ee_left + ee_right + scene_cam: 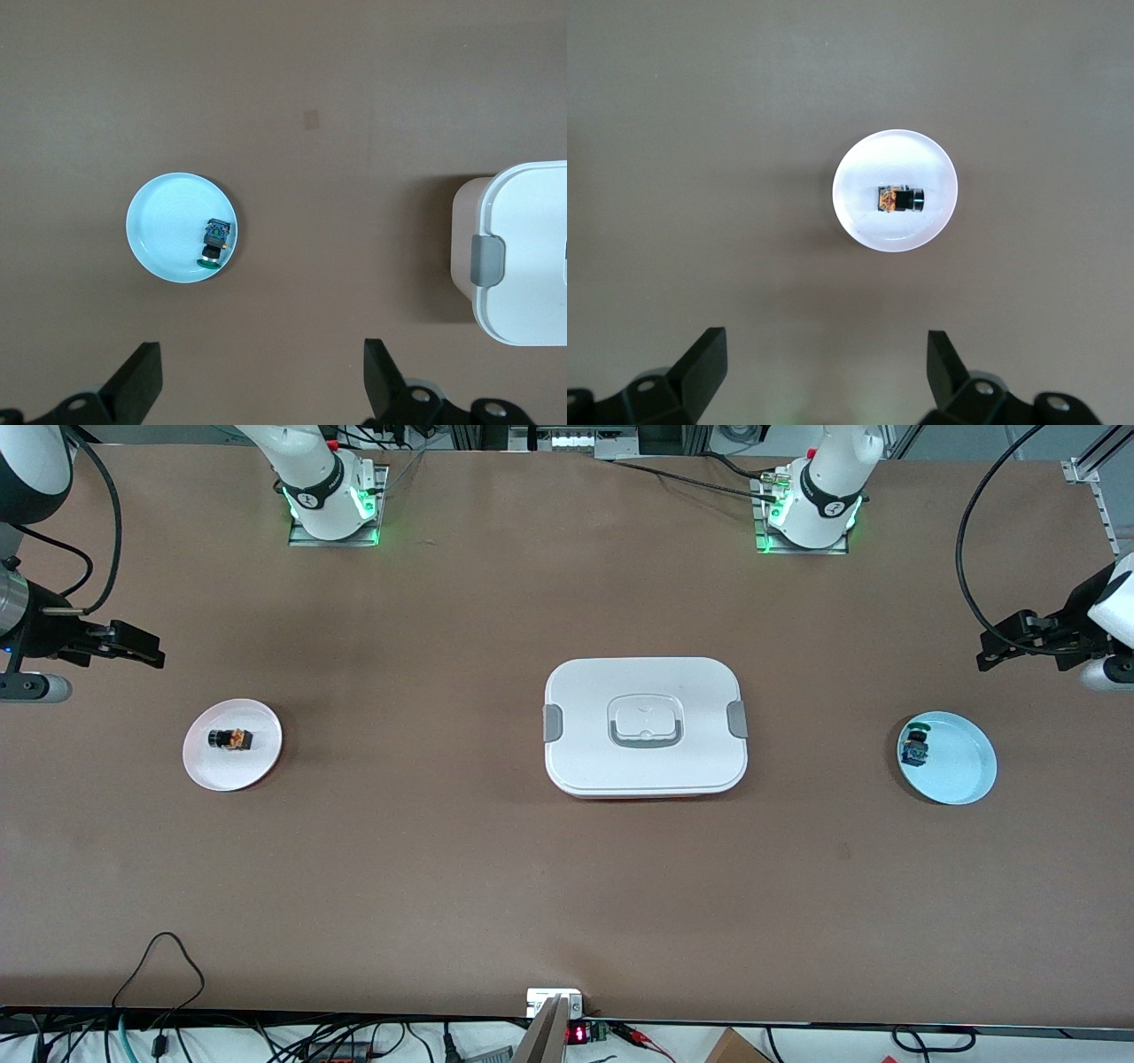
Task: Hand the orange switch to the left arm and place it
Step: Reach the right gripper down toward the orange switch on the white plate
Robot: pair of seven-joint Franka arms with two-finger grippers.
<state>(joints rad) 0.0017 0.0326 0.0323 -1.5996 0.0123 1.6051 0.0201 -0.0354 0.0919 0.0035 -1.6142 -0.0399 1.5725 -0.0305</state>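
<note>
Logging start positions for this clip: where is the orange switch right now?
The orange switch lies on the pale pink plate toward the right arm's end of the table, well apart from the box; neither hand touches it.

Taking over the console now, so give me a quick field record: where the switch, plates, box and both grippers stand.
orange switch: lying on the pink plate, toward the right arm's end
box: mid-table, lid on, between the plates
blue plate: toward the left arm's end, holds a blue-and-green switch
right gripper: open, empty, above the table beside the pink plate
left gripper: open, empty, above the table beside the blue plate
</note>
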